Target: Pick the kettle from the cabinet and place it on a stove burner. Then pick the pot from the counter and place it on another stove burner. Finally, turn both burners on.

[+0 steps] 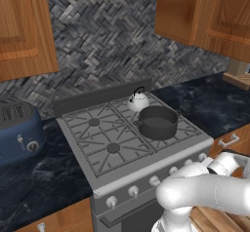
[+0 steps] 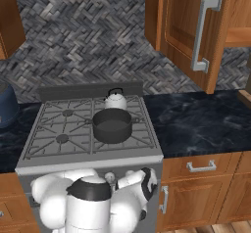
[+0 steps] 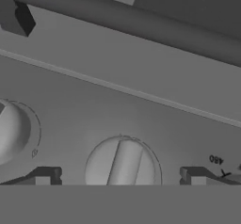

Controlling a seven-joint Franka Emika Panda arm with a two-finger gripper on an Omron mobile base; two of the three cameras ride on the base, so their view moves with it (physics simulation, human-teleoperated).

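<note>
The silvery kettle [image 1: 138, 101] [image 2: 115, 100] stands on the back right stove burner. Just in front of it, the dark grey pot [image 1: 157, 122] [image 2: 112, 125] sits on the front right burner. My gripper [image 3: 120, 177] is low at the range's front panel, open. Its two dark fingertips [image 3: 44, 176] stand either side of a round knob [image 3: 123, 164] with a gap to each. A second knob [image 3: 12, 131] is beside it. The left burners [image 1: 93, 122] [image 2: 62, 138] are bare. The cabinet [image 1: 210, 16] hangs at upper right.
The oven door's handle bar [image 3: 127, 18] runs close by the knob panel. A blue toaster [image 1: 19, 131] [image 2: 6, 104] stands on the counter left of the range. An open cabinet door [image 2: 196, 31] juts out over the black counter [image 2: 196, 119] on the right.
</note>
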